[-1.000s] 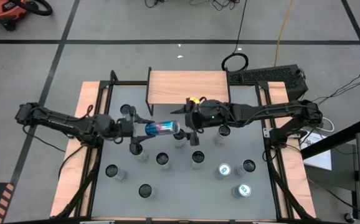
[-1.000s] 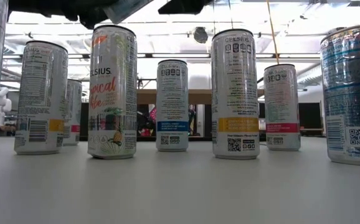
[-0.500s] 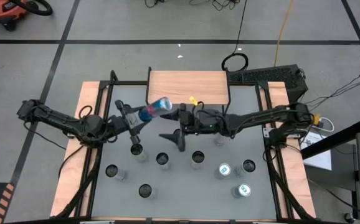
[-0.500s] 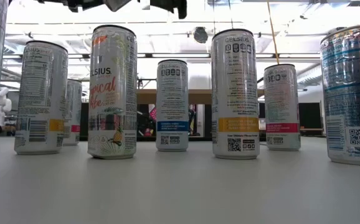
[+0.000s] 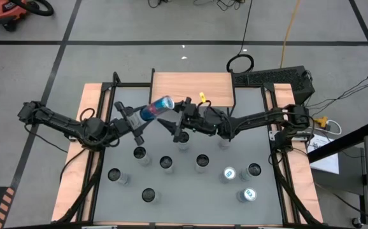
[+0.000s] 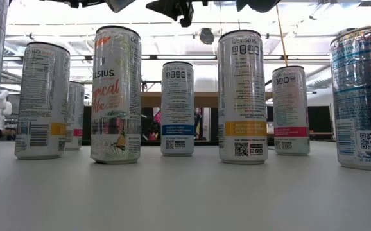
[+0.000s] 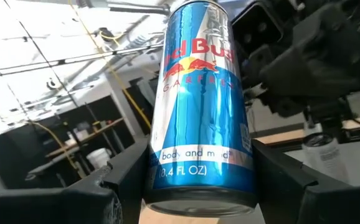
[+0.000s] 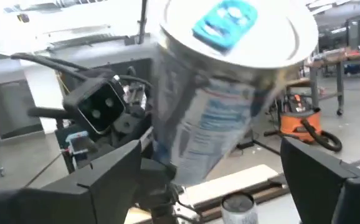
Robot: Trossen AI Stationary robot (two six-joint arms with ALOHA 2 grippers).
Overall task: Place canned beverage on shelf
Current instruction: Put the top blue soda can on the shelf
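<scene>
Can (image 5: 156, 109) is pinched in the left pincer (image 5: 141, 118), tilted, raised at the shelf's (image 5: 206, 83) seven o'clock corner for placing; right pincer (image 5: 175, 128) spread, empty, at its three o'clock.

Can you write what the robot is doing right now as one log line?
left gripper: shut on blue can, held tilted in the air near shelf | right gripper: open, beside can | can not yet on shelf

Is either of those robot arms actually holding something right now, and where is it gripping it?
Yes. The left gripper holds a blue Red Bull can, clamped by its sides near the bottom end, lifted above the table. The right gripper is open beside it and holds nothing.
</scene>
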